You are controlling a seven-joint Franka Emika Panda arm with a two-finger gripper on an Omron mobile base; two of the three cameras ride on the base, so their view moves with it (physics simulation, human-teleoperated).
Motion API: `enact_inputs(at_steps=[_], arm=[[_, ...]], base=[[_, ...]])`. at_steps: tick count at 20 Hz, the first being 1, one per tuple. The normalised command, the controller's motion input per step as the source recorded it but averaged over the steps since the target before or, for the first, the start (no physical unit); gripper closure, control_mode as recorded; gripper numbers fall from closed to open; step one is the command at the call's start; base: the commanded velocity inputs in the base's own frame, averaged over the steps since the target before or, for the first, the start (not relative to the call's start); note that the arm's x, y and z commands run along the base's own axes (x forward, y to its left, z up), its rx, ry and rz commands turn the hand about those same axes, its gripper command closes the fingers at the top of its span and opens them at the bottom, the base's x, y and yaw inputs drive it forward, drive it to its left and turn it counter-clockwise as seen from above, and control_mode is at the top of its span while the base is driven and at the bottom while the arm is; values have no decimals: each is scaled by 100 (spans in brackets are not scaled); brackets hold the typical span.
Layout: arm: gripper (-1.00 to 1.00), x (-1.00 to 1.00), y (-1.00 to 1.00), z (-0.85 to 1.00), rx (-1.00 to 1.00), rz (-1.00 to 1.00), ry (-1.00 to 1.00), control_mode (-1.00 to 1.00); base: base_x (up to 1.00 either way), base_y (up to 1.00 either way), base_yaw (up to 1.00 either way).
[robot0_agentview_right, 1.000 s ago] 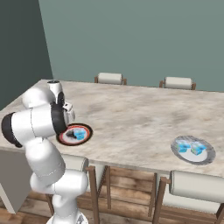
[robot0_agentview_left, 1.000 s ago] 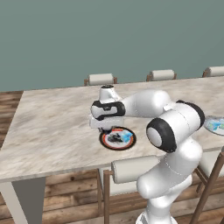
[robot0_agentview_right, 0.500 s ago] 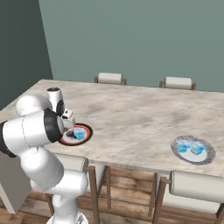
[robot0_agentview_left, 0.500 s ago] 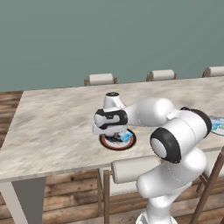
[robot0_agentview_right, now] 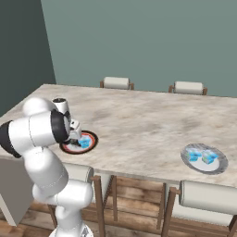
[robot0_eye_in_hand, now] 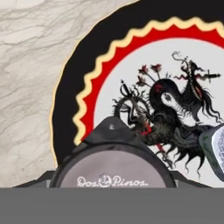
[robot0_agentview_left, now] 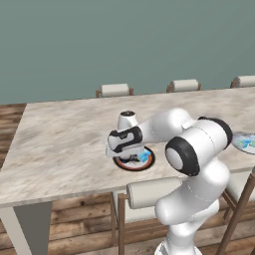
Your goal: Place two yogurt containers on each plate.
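Two jaws, set part-way apart, appear to clasp the dark yogurt container point(robot0_eye_in_hand: 111, 168), whose round top fills the 6 o'clock edge of the hand view; the contact itself is hidden beneath that top. The cup hangs low over the patterned plate point(robot0_eye_in_hand: 74, 87), above the white centre near the plate's 7 o'clock rim as the hand view frames it. A light blue yogurt container point(robot0_agentview_left: 145, 156) already stands on this plate, showing at about 4 o'clock in the hand view, near the held cup but apart from it.

Step in hand, as judged: setting down the second cup here. Lower straight until the base rests on the flat centre, not on the raised black rim, then part the jaws fully before lifting, so the small cup is not dragged or tipped. Keep away from the 4 o'clock neighbour.

Far along the table point(robot0_agentview_right: 139, 125), the grey plate point(robot0_agentview_right: 222, 162) carries two light blue cups point(robot0_agentview_right: 193, 156). The held cup looks small, with a greyish lid bearing pale lettering.
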Motion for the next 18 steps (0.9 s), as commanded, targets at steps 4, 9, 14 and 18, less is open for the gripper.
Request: enact_inputs(at_steps=[4,9,14,18], arm=[[100,22,0,-8,0,0,0,-100],[100,24,-6,0,0,0,0,-100],[100,0,-16,0,0,0,0,-100],[100,-10,-25,-3,0,0,0,-100]], base=[[0,0,0],[0,0,0],[0,0,0],[0,0,0]])
